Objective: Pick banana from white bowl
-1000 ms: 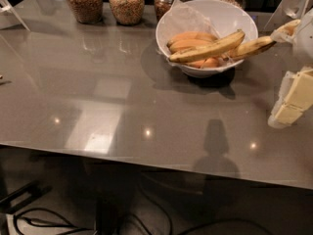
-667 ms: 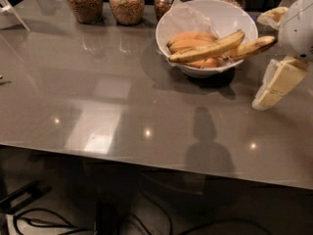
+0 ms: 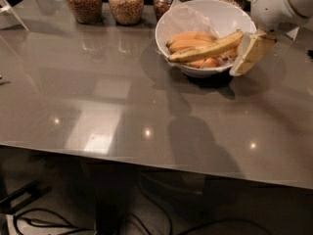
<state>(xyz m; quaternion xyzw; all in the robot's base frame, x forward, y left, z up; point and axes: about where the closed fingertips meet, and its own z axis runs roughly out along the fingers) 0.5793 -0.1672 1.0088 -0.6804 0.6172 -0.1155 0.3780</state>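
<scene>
One grey glossy table [image 3: 98, 92] fills most of the view and carries a bowl and jars. One white robot arm [image 3: 281, 4] comes in at the far right corner, above the table's right side.

One white bowl [image 3: 217, 13] stands on the far right part of the table, just left of the arm. Four brown glass jars [image 3: 84, 1] of grains stand in a row along the far edge. Two are well left of the bowl, a third is just behind its left rim, and a fourth is mostly hidden behind its far rim.

One long banana [image 3: 208, 48] lies across the top of the bowl, its right end just short of the right rim. Under it lie at least two more yellow-orange pieces of fruit [image 3: 190, 37]; their exact count cannot be told.

One cream gripper [image 3: 250, 53] hangs from the arm just beside the bowl's right rim, at the banana's right end. It is open and does not have hold of the banana.
</scene>
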